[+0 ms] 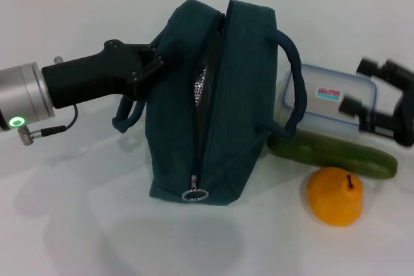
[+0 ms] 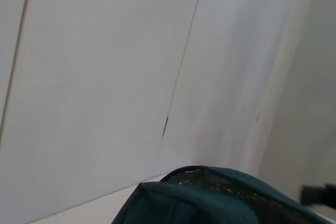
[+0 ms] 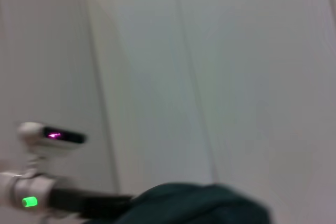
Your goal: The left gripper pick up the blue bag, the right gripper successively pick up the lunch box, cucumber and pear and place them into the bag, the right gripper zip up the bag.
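My right gripper (image 1: 374, 88) has its jaws spread wide, nothing between them, hovering at the far end of the lunch box (image 1: 328, 105), which sits just inboard of the fingertips. If I close off-centre, I reckon the smooth lid will skid out, or the box will shove the cucumber (image 1: 336, 153) lying against its near side and set the pear (image 1: 334, 196) rolling. My left gripper (image 1: 154, 64) grips the upper edge of the blue bag (image 1: 210, 101), its jaws closed on it. If that hold is shallow, the bag could sag and narrow its unzipped opening.
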Robot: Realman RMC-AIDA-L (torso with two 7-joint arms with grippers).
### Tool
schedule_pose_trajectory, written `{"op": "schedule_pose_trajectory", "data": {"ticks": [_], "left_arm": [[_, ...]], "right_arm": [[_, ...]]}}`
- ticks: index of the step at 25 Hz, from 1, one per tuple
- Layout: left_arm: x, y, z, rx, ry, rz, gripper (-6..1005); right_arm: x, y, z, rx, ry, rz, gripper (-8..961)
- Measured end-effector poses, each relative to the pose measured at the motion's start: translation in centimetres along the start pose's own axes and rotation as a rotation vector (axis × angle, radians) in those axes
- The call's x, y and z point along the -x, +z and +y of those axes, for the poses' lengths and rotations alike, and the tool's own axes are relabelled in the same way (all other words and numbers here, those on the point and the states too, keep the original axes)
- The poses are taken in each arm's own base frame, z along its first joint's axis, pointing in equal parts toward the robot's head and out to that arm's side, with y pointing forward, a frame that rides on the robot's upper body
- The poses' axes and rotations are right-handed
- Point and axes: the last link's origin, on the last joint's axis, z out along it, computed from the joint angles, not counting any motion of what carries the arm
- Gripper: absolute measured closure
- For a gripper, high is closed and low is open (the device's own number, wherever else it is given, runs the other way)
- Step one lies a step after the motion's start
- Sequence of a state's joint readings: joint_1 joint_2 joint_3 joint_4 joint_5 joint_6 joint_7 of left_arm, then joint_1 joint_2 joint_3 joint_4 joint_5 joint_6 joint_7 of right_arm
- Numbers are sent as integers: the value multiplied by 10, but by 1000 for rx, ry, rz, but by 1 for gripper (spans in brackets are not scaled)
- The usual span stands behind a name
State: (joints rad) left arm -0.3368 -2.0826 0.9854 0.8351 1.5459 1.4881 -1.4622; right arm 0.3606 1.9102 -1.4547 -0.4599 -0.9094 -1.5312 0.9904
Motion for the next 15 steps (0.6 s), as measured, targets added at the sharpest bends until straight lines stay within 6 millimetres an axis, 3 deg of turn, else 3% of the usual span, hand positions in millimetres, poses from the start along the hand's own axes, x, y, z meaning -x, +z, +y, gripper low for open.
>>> {"op": "schedule_pose_trajectory", "data": {"ticks": [7, 15], "left_arm": [[4, 9, -2, 28, 22, -18, 962], [10, 11, 0, 25, 70, -12, 962]], "right_arm": [[-25, -10, 20, 52, 100, 64, 185], [-48, -25, 30, 25, 191, 139, 190]]}}
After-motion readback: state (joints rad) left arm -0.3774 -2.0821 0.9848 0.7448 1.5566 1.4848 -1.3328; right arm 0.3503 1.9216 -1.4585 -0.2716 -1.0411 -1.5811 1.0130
